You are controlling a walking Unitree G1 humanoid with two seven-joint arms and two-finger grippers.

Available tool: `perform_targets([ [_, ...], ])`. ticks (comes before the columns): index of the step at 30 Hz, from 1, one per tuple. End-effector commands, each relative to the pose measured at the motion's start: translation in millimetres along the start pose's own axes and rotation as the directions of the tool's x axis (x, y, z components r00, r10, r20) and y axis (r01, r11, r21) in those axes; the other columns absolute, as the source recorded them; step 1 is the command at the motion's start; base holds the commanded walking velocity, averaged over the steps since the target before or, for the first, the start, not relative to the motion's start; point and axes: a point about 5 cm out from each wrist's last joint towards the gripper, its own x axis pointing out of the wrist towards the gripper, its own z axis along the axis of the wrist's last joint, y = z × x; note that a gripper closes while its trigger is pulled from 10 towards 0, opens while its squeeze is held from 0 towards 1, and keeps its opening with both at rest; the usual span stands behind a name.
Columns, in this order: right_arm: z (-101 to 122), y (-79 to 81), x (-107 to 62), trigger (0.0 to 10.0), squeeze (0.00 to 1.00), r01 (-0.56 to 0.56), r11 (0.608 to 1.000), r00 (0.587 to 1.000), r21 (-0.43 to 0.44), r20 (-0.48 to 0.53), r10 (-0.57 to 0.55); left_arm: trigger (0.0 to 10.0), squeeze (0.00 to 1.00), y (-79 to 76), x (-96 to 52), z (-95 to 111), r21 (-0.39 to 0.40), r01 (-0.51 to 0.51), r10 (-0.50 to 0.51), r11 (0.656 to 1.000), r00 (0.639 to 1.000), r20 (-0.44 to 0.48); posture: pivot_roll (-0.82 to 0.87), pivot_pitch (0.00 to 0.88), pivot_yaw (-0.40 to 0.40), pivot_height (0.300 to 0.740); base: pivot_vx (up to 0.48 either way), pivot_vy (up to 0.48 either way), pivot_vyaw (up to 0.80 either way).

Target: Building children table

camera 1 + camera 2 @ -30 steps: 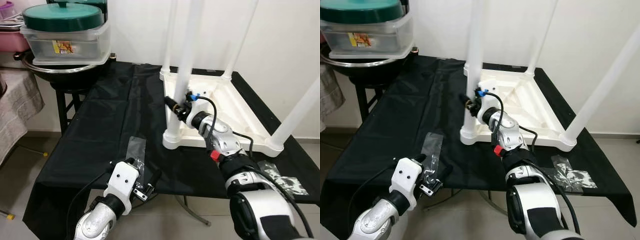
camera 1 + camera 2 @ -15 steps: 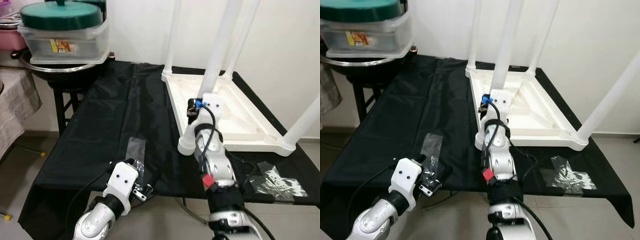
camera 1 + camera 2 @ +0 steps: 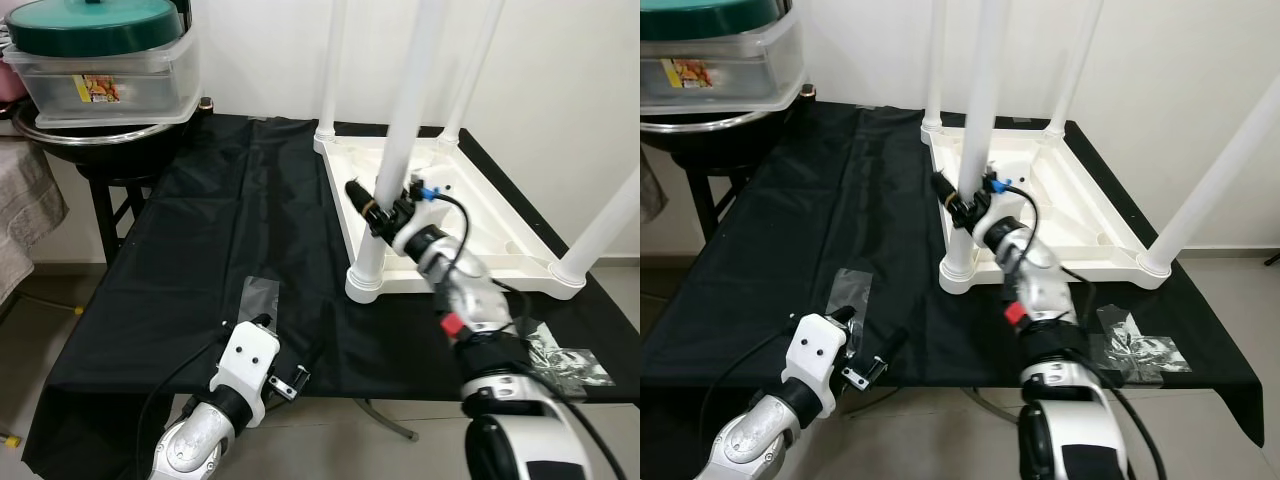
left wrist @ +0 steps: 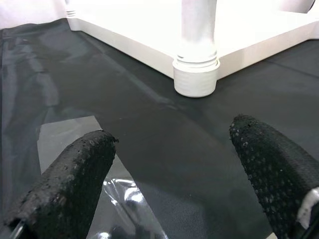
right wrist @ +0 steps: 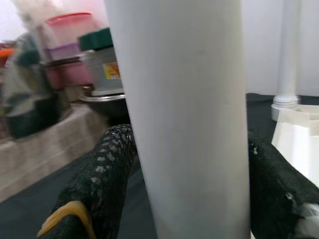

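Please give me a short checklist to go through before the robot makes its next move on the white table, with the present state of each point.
1. Right hand around the near white leg: ok, its fingers sit on both sides of the leg in the right wrist view.
2. Near leg seated in its corner socket: cannot tell, the joint looks closed but the depth is hidden.
3. Upturned table top lying flat on the black cloth: ok.
4. Left hand free: ok, open, holding nothing, low over the cloth.
5. Clear plastic bag away from the table: ok, it lies beside the left hand.
6. Other legs upright: ok.
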Motion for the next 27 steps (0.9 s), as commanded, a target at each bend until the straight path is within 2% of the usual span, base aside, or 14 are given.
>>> perform_targets([
  [1, 0.1, 3.9, -4.1, 10.0, 0.00, -0.214, 0.973, 0.975, 0.083, -0.051, 0.219, 10.0, 0.00, -2.0, -0.2, -2.7, 0.006, 0.009, -0.009, 1.000, 1.000, -0.012, 0.09, 0.060, -0.094, 0.740, 0.000, 0.000, 0.00],
  [3, -1.4, 6.0, -8.6, 10.0, 0.00, -0.313, 0.942, 0.943, 0.124, -0.075, 0.323, 10.0, 0.00, -2.0, -0.2, -2.4, 0.007, 0.009, -0.009, 1.000, 1.000, -0.010, 0.09, 0.060, -0.096, 0.740, 0.000, 0.000, 0.00],
  [5, -9.2, 12.1, -15.4, 10.0, 0.00, -0.487, 0.846, 0.848, 0.216, -0.113, 0.517, 10.0, 0.00, -1.8, -0.3, -2.1, 0.012, 0.005, -0.005, 1.000, 1.000, -0.009, 0.10, 0.061, -0.098, 0.740, 0.000, 0.000, 0.00],
  [8, -14.6, 14.4, -16.6, 10.0, 0.00, -0.527, 0.812, 0.810, 0.250, -0.143, 0.569, 10.0, 0.00, -1.7, -0.5, -1.9, 0.013, 0.001, -0.001, 1.000, 1.000, -0.009, 0.10, 0.061, -0.098, 0.740, 0.000, 0.000, 0.00],
  [9, -19.3, 16.7, -17.7, 10.0, 0.00, -0.573, 0.775, 0.764, 0.267, -0.171, 0.623, 10.0, 0.00, -1.5, -0.8, -1.8, 0.013, -0.001, 0.001, 1.000, 1.000, -0.008, 0.10, 0.061, -0.098, 0.740, 0.000, 0.000, 0.00],
  [14, -29.3, 23.4, -21.2, 10.0, 0.00, -0.657, 0.693, 0.650, 0.297, -0.243, 0.720, 10.0, 0.00, -1.2, -2.0, -1.1, 0.012, -0.007, 0.007, 1.000, 1.000, -0.007, 0.10, 0.066, -0.103, 0.740, 0.000, 0.000, 0.00],
  [15, -34.1, 27.2, -19.1, 0.0, 0.00, -0.661, 0.693, 0.630, 0.289, -0.288, 0.721, 10.0, 0.00, -1.3, -2.1, -1.0, 0.012, -0.007, 0.007, 1.000, 1.000, -0.007, 0.10, 0.068, -0.104, 0.740, 0.000, 0.000, 0.00],
  [17, -36.2, 31.0, -17.8, 0.0, 0.00, -0.675, 0.682, 0.612, 0.282, -0.303, 0.731, 10.0, 0.00, -1.4, -2.1, -1.0, 0.011, -0.008, 0.008, 1.000, 1.000, -0.007, 0.10, 0.068, -0.104, 0.740, 0.000, 0.000, 0.00],
  [18, -35.9, 33.0, -14.8, 0.0, 0.00, -0.672, 0.689, 0.622, 0.272, -0.299, 0.724, 10.0, 0.00, -1.5, -1.9, -1.0, 0.010, -0.007, 0.007, 1.000, 1.000, -0.007, 0.09, 0.068, -0.102, 0.740, 0.000, 0.000, 0.00],
  [19, -36.8, 31.8, -7.5, 0.0, 0.00, -0.621, 0.751, 0.685, 0.222, -0.312, 0.659, 10.0, 0.00, -1.6, -1.5, -1.2, 0.009, -0.007, 0.007, 1.000, 1.000, -0.008, 0.09, 0.067, -0.103, 0.740, 0.000, 0.000, 0.00],
  [20, -36.8, 31.8, -7.5, 0.0, 0.00, -0.621, 0.751, 0.685, 0.222, -0.312, 0.659, 10.0, 0.00, -1.6, -1.5, -1.2, 0.009, -0.007, 0.007, 1.000, 1.000, -0.008, 0.09, 0.067, -0.103, 0.740, 0.000, 0.000, 0.00],
  [22, -33.4, 28.3, 3.7, 0.0, 0.00, -0.526, 0.838, 0.787, 0.146, -0.290, 0.544, 10.0, 0.00, -2.0, -0.9, -1.7, 0.007, -0.006, 0.006, 1.000, 1.000, -0.009, 0.09, 0.068, -0.103, 0.740, 0.000, 0.000, 0.00],
  [24, -25.9, 26.4, 12.5, 0.0, 0.00, -0.460, 0.887, 0.857, 0.051, -0.239, 0.458, 10.0, 0.00, -2.3, -0.6, -1.8, 0.006, -0.007, 0.007, 1.000, 1.000, -0.009, 0.09, 0.066, -0.105, 0.740, 0.000, 0.000, 0.00],
  [27, -22.1, 14.2, 24.3, 0.0, 0.00, -0.183, 0.981, 0.963, -0.069, -0.215, 0.164, 10.0, 0.00, -2.0, -1.0, -2.2, 0.006, -0.007, 0.007, 1.000, 1.000, -0.009, 0.09, 0.066, -0.106, 0.740, 0.000, 0.000, 0.00],
])
